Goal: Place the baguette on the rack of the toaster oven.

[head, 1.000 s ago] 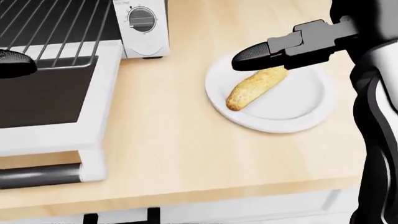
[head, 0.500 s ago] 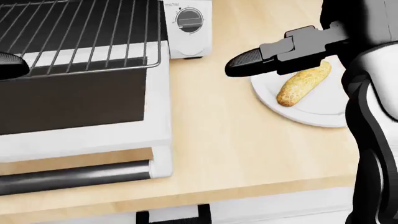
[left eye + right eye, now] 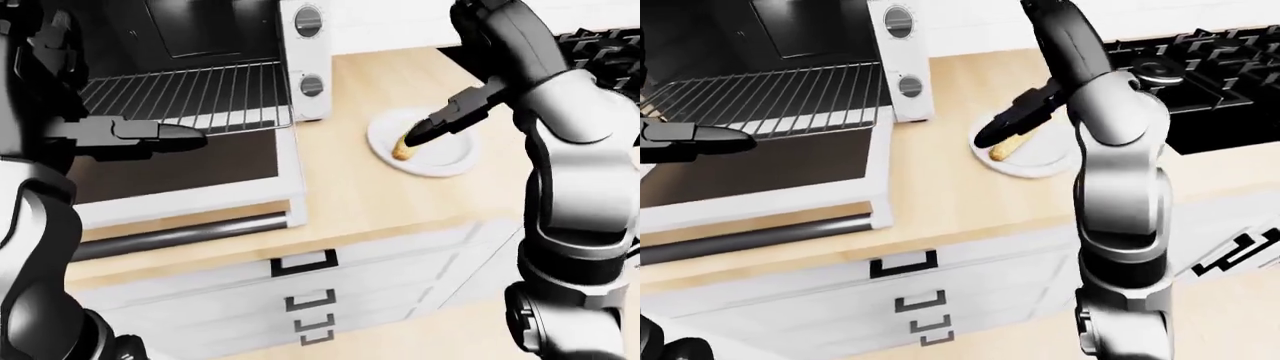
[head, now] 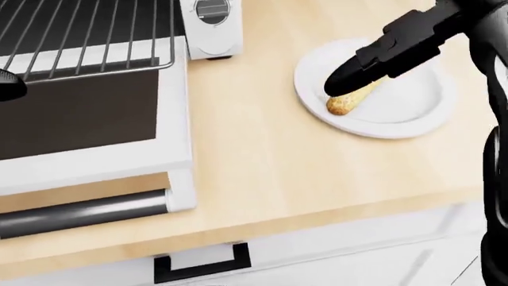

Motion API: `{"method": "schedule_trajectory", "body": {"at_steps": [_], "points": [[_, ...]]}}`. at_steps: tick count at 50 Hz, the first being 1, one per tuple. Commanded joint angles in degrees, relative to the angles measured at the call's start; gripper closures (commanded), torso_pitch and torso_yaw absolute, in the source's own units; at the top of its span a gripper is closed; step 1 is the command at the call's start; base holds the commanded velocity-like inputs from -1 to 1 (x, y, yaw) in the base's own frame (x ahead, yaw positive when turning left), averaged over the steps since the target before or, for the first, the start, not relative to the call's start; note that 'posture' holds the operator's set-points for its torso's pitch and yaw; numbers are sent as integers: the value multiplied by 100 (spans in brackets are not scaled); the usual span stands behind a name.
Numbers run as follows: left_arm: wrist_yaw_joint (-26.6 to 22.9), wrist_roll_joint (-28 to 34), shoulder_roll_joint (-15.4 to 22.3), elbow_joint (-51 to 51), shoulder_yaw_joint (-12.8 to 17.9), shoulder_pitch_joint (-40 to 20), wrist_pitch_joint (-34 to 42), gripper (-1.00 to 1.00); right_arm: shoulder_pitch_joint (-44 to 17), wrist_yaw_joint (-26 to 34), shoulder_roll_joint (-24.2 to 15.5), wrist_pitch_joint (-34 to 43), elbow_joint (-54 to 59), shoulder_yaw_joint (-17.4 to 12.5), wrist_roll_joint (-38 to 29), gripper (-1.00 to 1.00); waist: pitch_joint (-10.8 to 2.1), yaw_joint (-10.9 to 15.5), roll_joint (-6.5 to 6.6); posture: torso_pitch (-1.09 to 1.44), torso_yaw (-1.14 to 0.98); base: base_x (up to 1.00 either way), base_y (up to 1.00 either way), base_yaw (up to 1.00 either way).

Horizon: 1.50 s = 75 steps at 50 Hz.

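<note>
Baguette (image 4: 349,100) is lying on the white plate (image 4: 413,104) on the wooden bench (image 4: 262,173), mostly covered by the right hand (image 4: 357,71). That hand's dark fingers point down and to the left in the head view, right over the loaf's upper end; can't tell if they're actually pinching it or just hovering, the angle hides that. Off to that hand's left is the toaster oven (image 3: 300,60), door (image 4: 87,137) dropped open and the wire rack (image 3: 190,94) pulled partway out. Left hand (image 3: 150,133) hangs over the open door, just below the rack's edge in the left-eye view, fingers stretched out flat together and gripping nothing.
</note>
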Motion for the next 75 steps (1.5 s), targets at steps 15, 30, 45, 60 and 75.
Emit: {"method": "schedule_trajectory", "body": {"at_steps": [15,30,45,60,75], "points": [[206,-388,326,-370,400,-91,238,-100,-2075,1965,-94,-4392,4081,-104,-2191,-100,-154,-106,78,0,0,0,0,0],[376,-665,384,-525,611,145,246,-100,-3343,1423,-72,-6948,7517,163,-3463,-100,-149,-143,128,0,0,0,0,0],[489,-818,529,-519,660,254,176,-100,-3194,1739,-33,-7940,7857,193,-4069,-100,-105,-140,140,0,0,0,0,0],[491,-809,530,-531,678,371,101,-100,-3585,1038,-17,-8546,8897,339,-4761,-100,-118,-149,167,0,0,0,0,0],[521,-954,618,-567,787,356,186,-100,-3662,531,66,-8411,9177,455,-5446,-100,-131,-119,174,0,0,0,0,0]]}}
